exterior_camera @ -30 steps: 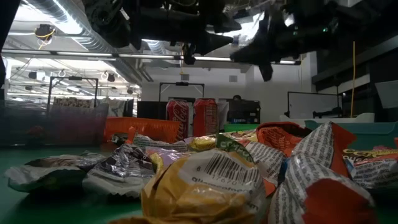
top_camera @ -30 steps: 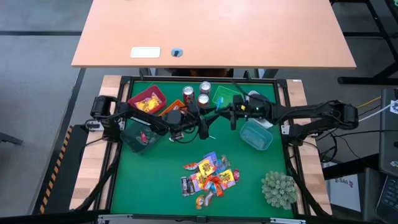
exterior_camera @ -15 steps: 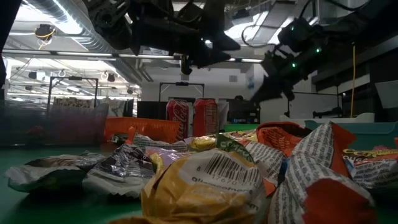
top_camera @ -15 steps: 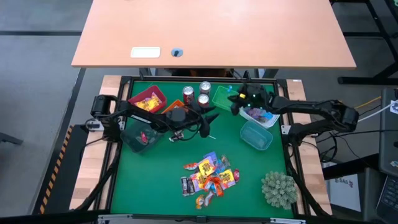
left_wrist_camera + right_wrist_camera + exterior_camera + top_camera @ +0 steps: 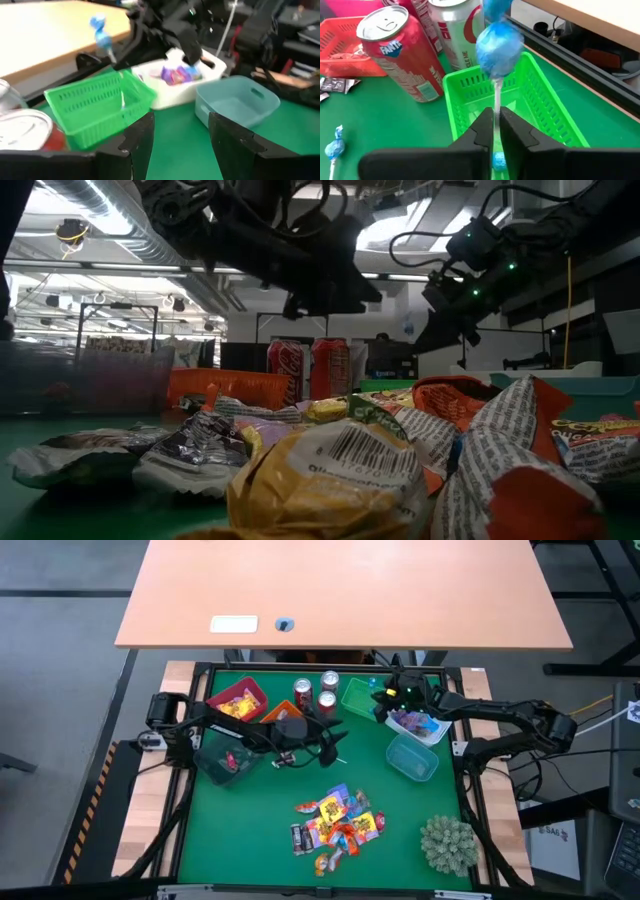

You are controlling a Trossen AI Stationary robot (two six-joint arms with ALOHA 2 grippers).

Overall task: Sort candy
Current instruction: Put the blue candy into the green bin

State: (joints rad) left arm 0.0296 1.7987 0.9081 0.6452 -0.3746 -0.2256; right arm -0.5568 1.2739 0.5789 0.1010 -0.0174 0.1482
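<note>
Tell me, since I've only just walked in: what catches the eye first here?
The right claw holds a blue lollipop by its stick above the green basket at the table's back. A bright heap of wrapped candy lies near the mat's front, beside a spiky plant ball.

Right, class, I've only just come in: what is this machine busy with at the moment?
It is sorting candy into baskets. The right tool holds a blue lollipop by its stick over the green basket, next to three soda cans. The left tool hangs open above the green mat, holding nothing. A pile of wrapped candy is still unsorted mid-table, and another lollipop lies on the mat.
</note>
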